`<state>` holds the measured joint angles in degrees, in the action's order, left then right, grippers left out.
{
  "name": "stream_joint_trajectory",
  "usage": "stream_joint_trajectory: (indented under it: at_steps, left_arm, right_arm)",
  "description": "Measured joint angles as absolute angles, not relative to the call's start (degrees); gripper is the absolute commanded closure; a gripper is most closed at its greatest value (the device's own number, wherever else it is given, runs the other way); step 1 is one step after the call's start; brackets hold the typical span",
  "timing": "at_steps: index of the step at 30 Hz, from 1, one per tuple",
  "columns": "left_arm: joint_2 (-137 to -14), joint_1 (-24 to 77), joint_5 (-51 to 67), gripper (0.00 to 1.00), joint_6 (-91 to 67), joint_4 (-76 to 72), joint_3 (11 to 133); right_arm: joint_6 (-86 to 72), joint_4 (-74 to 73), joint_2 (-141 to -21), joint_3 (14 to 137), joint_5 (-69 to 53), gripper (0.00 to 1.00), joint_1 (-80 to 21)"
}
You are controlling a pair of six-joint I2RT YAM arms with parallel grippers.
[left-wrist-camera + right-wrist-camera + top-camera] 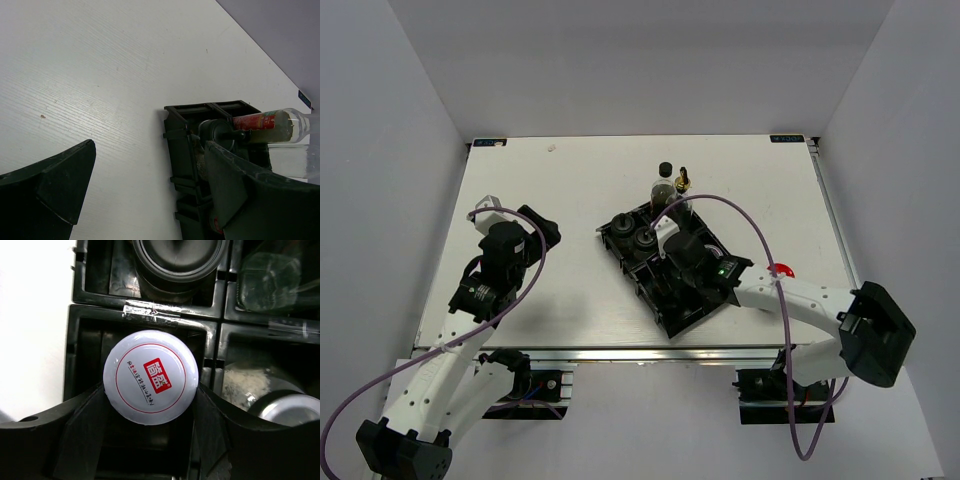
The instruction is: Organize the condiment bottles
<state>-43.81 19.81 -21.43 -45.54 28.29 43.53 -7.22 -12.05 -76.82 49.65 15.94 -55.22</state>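
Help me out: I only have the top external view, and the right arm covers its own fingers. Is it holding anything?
Observer: Yes. The right wrist view shows the right gripper clamped on the white-lidded jar, with a finger against each side.
Operator: What is in the slot next to it?
Observer: The tray compartment beside it holds a jar of pale grains.
Operator: And the other arm?
Observer: The left gripper is open and holds nothing; bare table and part of the tray show between its fingers.
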Motion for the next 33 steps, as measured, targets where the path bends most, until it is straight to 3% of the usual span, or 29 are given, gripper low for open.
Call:
stream_joint_trajectory:
  at_steps: [13, 16, 19, 20, 23, 25, 26, 33]
  left_arm:
    - [-44.0, 19.8, -21.6, 0.02, -45.6, 28.3, 43.5]
    - [-44.6, 19.8, -21.6, 0.02, -45.5, 28.3, 43.5]
    - [-44.8, 19.8, -21.6, 0.02, -45.5, 28.3, 43.5]
    - [-44.8, 19.8, -21.6, 0.02, -45.6, 28.3, 43.5]
    - [-44.8, 19.8, -21.6, 0.02, -45.6, 28.3, 43.5]
    - [-44.8, 19.8, -21.6, 0.02, -45.6, 28.3, 43.5]
    - [-44.8, 19.8, -21.6, 0.02, -45.6, 28.3, 43.5]
    - [-44.9, 19.8, -21.3, 0.02, -45.7, 27.7, 43.3]
  right_arm:
    - [-7.0, 3.2, -79.1, 42.1, 17.4, 0.90, -55.1]
    - [-7.0, 6.6, -79.1, 40.7, 17.7, 0.84, -55.1]
    - [-7.1, 7.8, -79.1, 40.3, 17.8, 0.64, -55.1]
    - [-7.1, 7.9, -79.1, 40.2, 17.8, 0.51, -55.1]
    - [-7.6, 7.8, -79.1, 40.2, 18.0, 0.29, -55.1]
    - [-8.4, 7.8, -79.0, 40.2, 18.1, 0.22, -55.1]
    - [-8.7, 7.9, -78.7, 40.2, 18.1, 0.11, -55.1]
    - [-10.6, 1.8, -71.4, 41.1, 18.1, 0.11, -54.4]
